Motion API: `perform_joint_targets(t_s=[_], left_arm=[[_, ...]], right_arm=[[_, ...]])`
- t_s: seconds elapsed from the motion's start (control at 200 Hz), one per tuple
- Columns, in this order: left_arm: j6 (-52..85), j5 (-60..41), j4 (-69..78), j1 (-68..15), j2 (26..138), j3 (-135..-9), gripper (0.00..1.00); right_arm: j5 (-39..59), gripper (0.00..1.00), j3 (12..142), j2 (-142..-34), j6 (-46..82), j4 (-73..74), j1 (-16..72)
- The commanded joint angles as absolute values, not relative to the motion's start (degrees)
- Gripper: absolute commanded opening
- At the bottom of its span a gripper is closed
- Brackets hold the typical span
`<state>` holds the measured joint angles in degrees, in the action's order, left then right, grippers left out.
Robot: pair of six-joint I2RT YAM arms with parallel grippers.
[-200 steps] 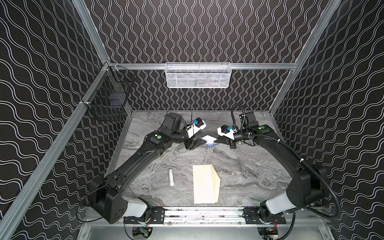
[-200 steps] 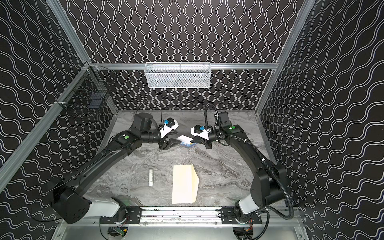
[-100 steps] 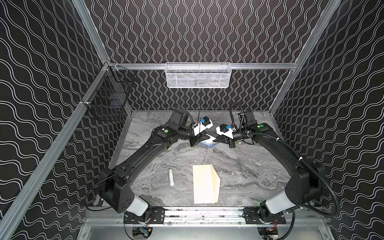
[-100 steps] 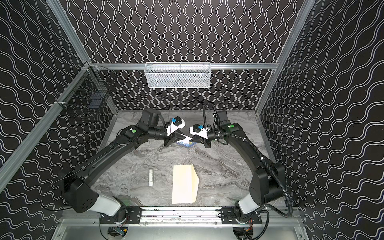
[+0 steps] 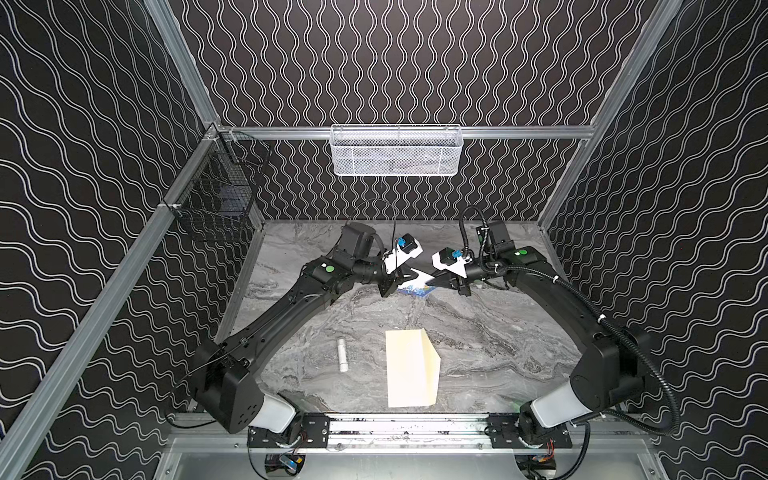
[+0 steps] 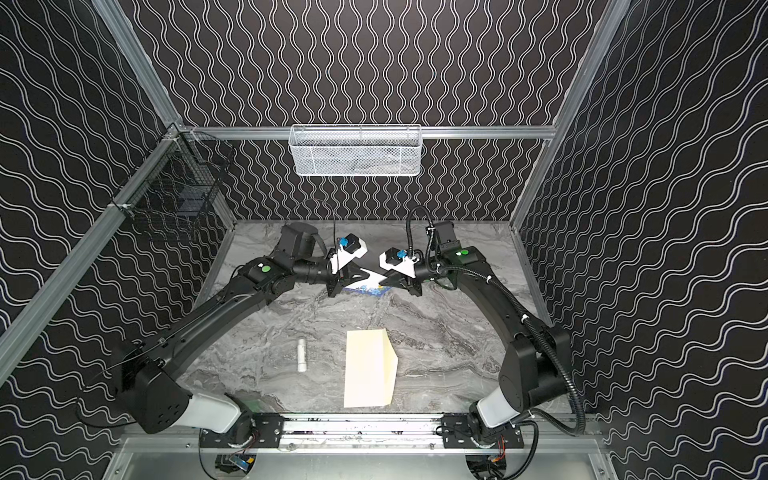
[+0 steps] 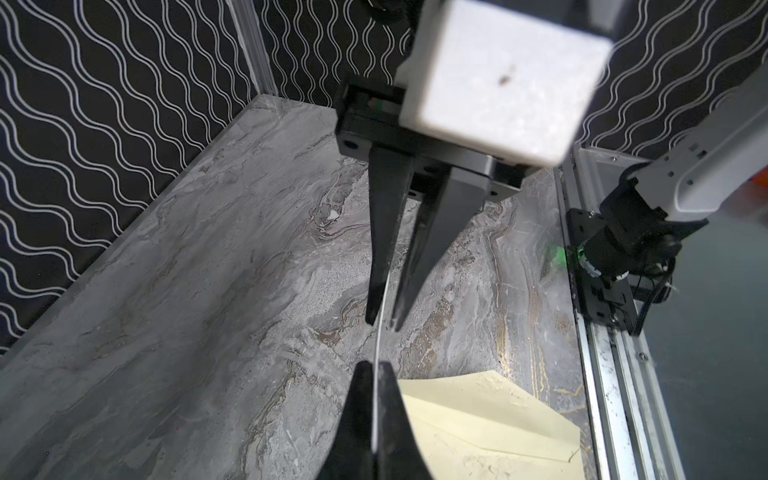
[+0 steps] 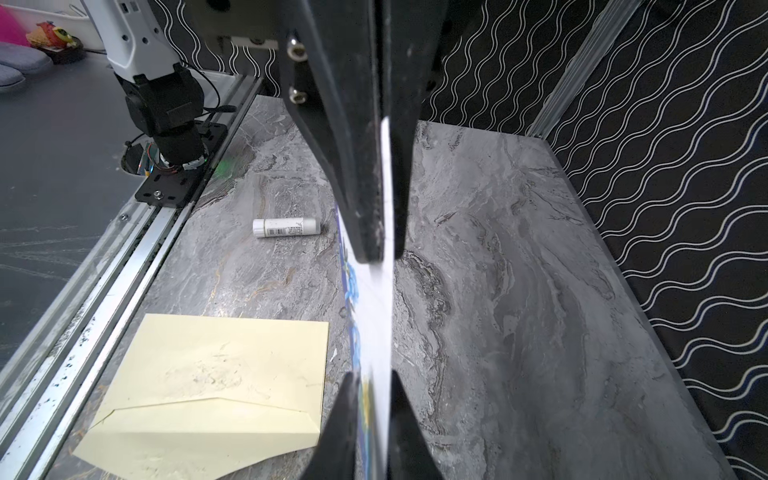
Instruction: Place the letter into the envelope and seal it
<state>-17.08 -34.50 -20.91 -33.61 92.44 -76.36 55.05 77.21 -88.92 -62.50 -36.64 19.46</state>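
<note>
Starting from the left: a black wire basket (image 5: 216, 203) hangs on the side wall, and a white mesh basket (image 5: 395, 151) hangs on the back rail. Down on the grey marble table (image 5: 478, 332) there's a glue stick (image 5: 343, 353) lying on its side, just left of the envelope (image 5: 411, 368) but not touching it. The cream envelope sits flat near the front rail with its angled flap sticking out to the right.

Further back, the left gripper (image 7: 374, 368) is clamped tight on the letter (image 5: 415, 291), and its wrist view shows the thin paper edge pinched right between the fingers. The letter is up in the air on edge, above the far half of the table and well away from the envelope, with the blue floral border showing in both top views.

The right gripper (image 7: 384, 324) faces the left one tip to tip. Its jaws are parted a little with the sheet running through the gap, so it looks like a loose straddle rather than a real pinch.
</note>
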Motion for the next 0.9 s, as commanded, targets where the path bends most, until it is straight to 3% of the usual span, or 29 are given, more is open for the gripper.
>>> perform_joint_targets(t_s=[0.0,0.155,0.24,0.35,0.586,0.766,0.896], left_arm=[[-11.8,-32.8,-17.8,-33.2,92.6,-76.5,0.00],[-8.6,-34.3,-12.8,-33.2,90.6,-72.7,0.00],[-8.5,-33.1,-12.7,-33.1,89.8,-71.9,0.00],[-8.1,-32.5,-12.7,-32.8,89.6,-71.7,0.00],[-7.2,-33.0,-11.3,-32.8,89.8,-71.6,0.00],[-7.2,-33.3,-10.7,-32.4,89.0,-71.2,0.00],[-7.5,-33.4,-11.2,-32.1,88.7,-71.2,0.00]], right_arm=[[57.3,0.22,77.5,-88.7,-61.8,-36.4,18.7],[58.4,0.23,76.2,-88.1,-61.1,-35.4,17.2],[59.0,0.19,75.5,-87.8,-60.0,-34.6,16.3],[59.9,0.00,75.9,-88.3,-60.5,-35.8,15.5],[60.0,0.00,75.7,-87.9,-60.9,-36.4,15.4],[59.4,0.18,74.4,-86.7,-60.8,-35.1,14.9],[59.6,0.13,74.6,-86.8,-61.6,-36.1,14.7]])
